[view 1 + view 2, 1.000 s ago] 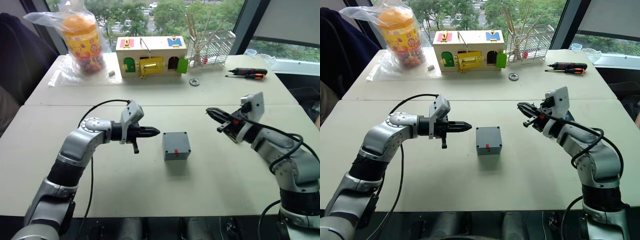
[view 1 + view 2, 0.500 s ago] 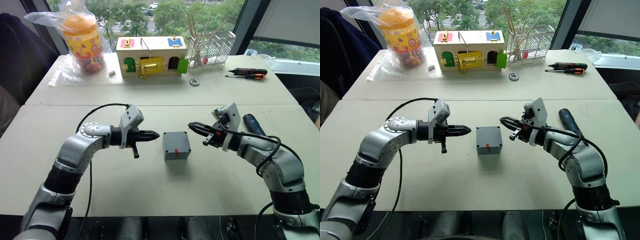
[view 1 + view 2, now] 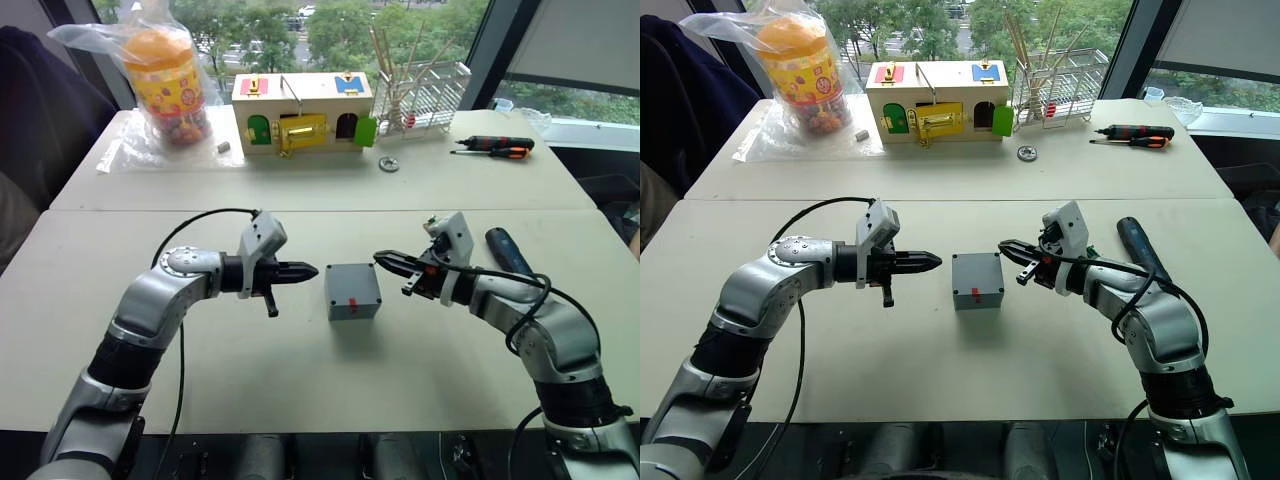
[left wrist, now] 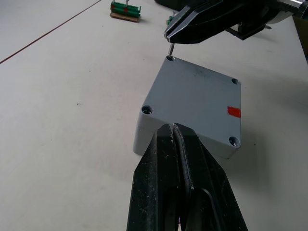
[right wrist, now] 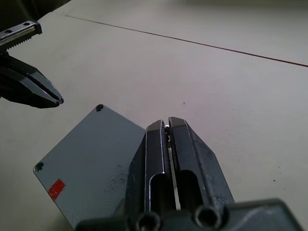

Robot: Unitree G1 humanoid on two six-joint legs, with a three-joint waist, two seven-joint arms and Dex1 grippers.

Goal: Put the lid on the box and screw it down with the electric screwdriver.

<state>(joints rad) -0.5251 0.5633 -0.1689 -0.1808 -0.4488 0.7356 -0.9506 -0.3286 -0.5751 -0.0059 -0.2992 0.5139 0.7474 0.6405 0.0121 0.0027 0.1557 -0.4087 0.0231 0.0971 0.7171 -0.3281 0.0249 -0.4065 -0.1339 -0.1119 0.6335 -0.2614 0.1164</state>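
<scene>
The grey box (image 3: 352, 296) with a red mark sits mid-table, and the lid (image 4: 197, 101) lies flat on top of it with its corner holes showing. My left gripper (image 3: 312, 270) is shut and empty, its tip just left of the box at lid height. My right gripper (image 3: 381, 260) is shut on a small screw (image 4: 171, 48), held just above the lid's corner hole on the far right side. The electric screwdriver (image 3: 507, 251) lies on the table to the right, behind my right forearm.
At the back stand a wooden lock box (image 3: 300, 112), a bagged orange jar (image 3: 165, 75) and a wire rack (image 3: 425, 90). Hand screwdrivers (image 3: 495, 148) lie at the back right, and a small metal ring (image 3: 389, 164) lies in front of the rack.
My right gripper has come down and to the left, from up at the right to the box's far right corner. The left gripper has barely moved.
</scene>
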